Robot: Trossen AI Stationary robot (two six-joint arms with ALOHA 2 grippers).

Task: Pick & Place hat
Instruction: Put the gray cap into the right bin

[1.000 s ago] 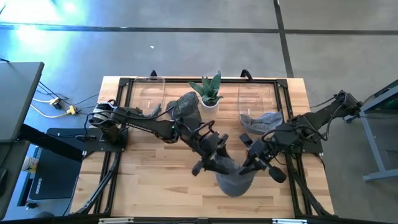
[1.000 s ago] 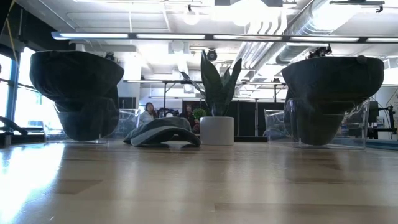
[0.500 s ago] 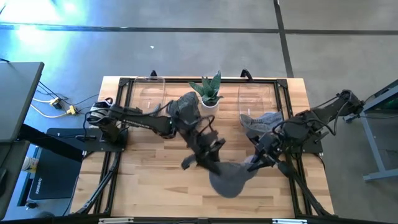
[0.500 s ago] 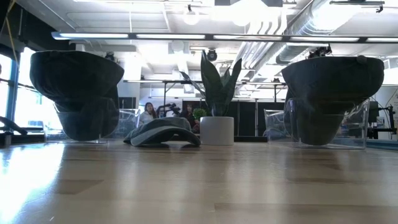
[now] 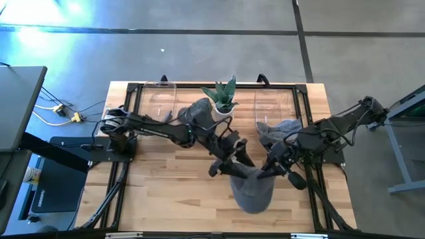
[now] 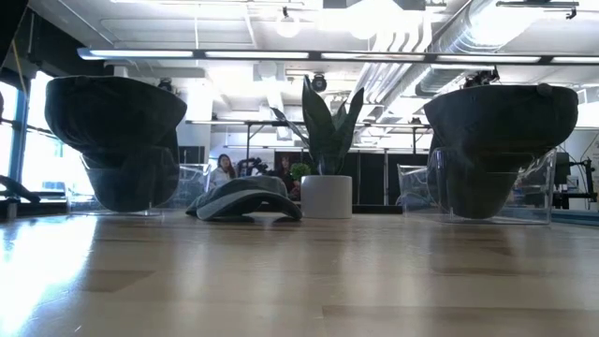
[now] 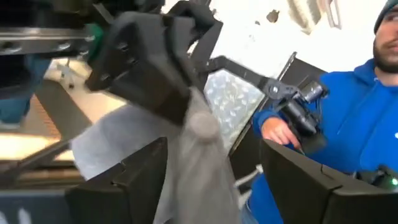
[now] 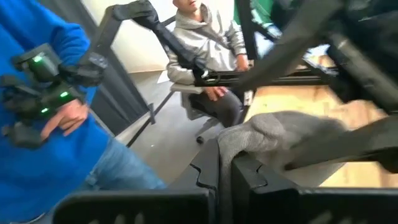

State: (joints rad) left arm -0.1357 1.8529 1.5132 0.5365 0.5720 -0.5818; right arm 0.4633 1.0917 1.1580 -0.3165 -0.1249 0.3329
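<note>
A light grey hat (image 5: 252, 190) hangs over the table's near middle between my two grippers. My right gripper (image 5: 267, 171) is at its right edge, shut on it, as the right wrist view (image 8: 225, 159) shows. My left gripper (image 5: 234, 161) is at its left edge and open. In the left wrist view (image 7: 214, 146) its fingers stand wide apart with the hat's cloth (image 7: 193, 149) between them. The low view shows neither the gripper nor this hat. My right gripper pinches a bunched edge of the hat (image 8: 249, 140) between its two fingers, coming from the table's right. The hat is lifted and sags toward the near edge. My left gripper has the cloth between its open fingers; whether a finger touches it I cannot tell.
A potted plant (image 5: 224, 99) stands at the far middle, with a dark hat (image 5: 199, 113) beside it and another grey hat (image 5: 279, 129) by the right clear stand (image 5: 269, 99). Hats on stands (image 6: 117, 140) (image 6: 496, 140) flank the plant. People (image 8: 211, 43) are beyond the table.
My left gripper swung toward the table's left and near edge, then came back toward the right gripper. The hat followed, swinging leftward and then back to about where it was between the two grippers. My right gripper stayed about where it was, shut on the hat.
</note>
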